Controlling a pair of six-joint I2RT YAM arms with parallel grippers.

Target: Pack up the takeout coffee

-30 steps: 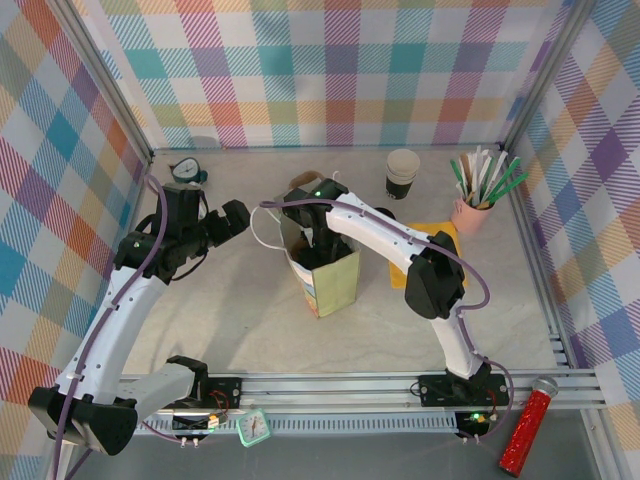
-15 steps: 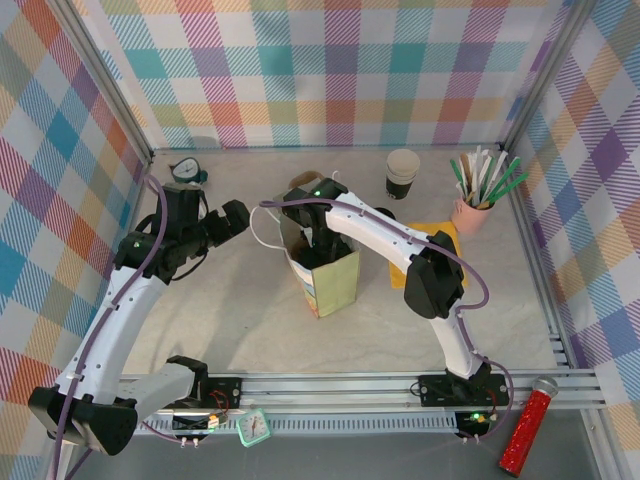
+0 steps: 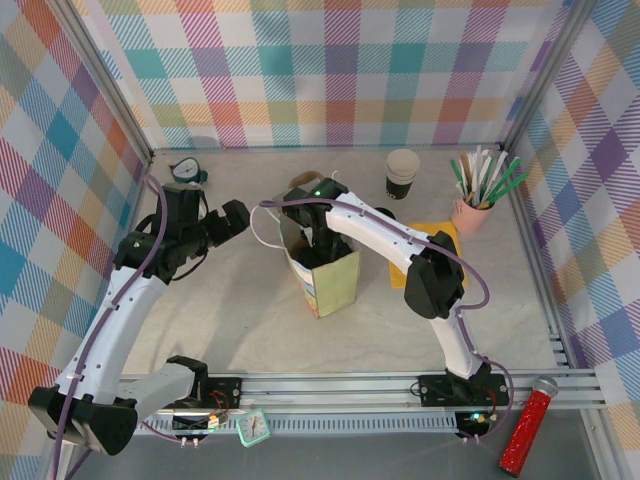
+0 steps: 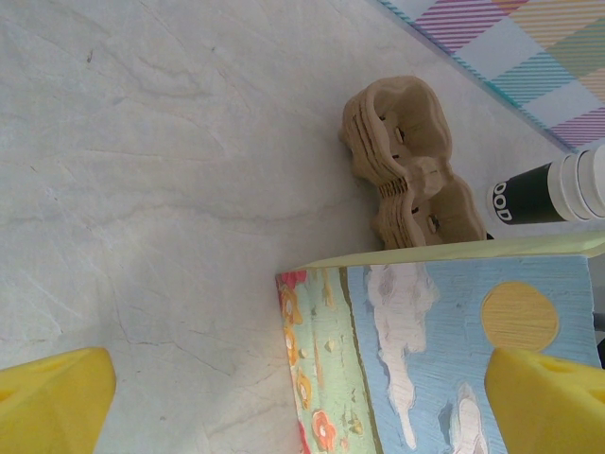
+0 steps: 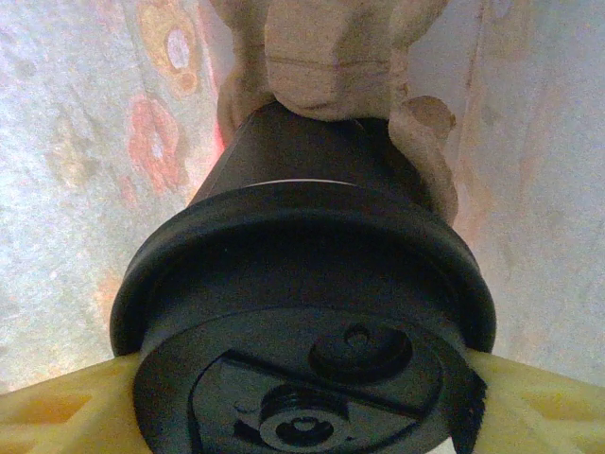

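Nothing moved, right gripper (image 5: 298,409) clamping takeout coffee (image 5: 302,251) seemingly inside bag (image 3: 336,285), left gripper (image 4: 301,402) wide

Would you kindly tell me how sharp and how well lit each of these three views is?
Top external: even, soft light, hardly any shadow, the bag sharp. Left wrist: table and carrier crisp, fingers of the left tool blurred at the bottom corners. Right wrist: dim inside the bag, light glowing through its walls, the coffee very close, its lid slightly soft with a dull sheen.
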